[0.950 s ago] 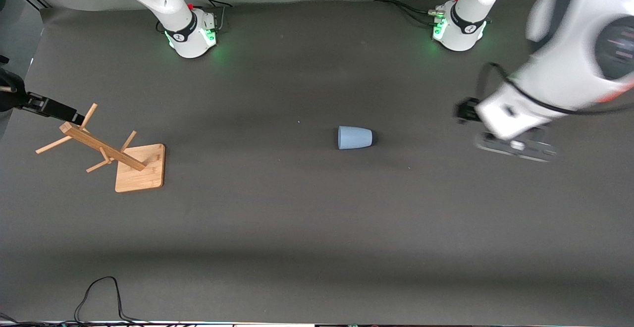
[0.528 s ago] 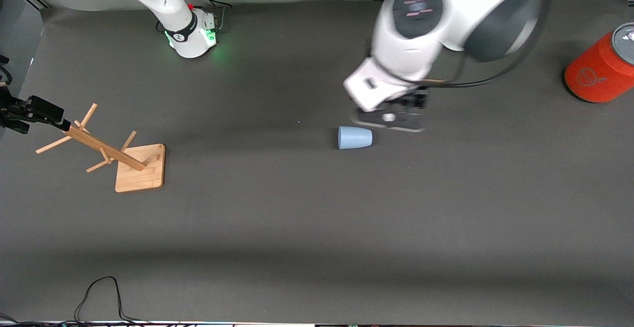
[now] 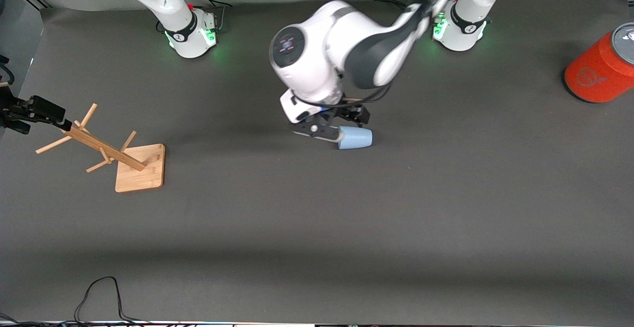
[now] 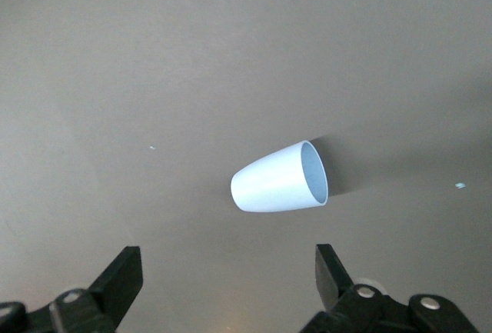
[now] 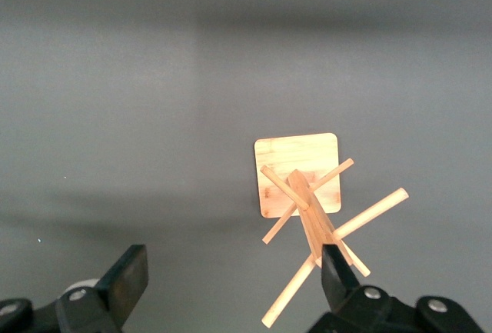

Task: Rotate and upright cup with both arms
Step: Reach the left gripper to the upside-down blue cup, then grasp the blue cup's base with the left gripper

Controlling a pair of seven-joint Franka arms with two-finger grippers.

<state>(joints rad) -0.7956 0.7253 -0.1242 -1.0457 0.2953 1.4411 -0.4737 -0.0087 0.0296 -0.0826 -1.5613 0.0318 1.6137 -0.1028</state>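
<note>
Overhead, the right gripper [image 3: 20,111] waits with fingers spread wide above the wooden rack [image 3: 106,151] at the right arm's end of the table. Mid-table, the cup [image 3: 355,138] lies on its side; the left gripper [image 3: 324,129] hangs over it, fingers wide apart.

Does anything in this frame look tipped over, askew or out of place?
Yes: the cup lies on its side on the table near its middle, open mouth facing sideways. The open left gripper hangs over it; the open right gripper waits above the wooden rack, which stands on its base.
</note>
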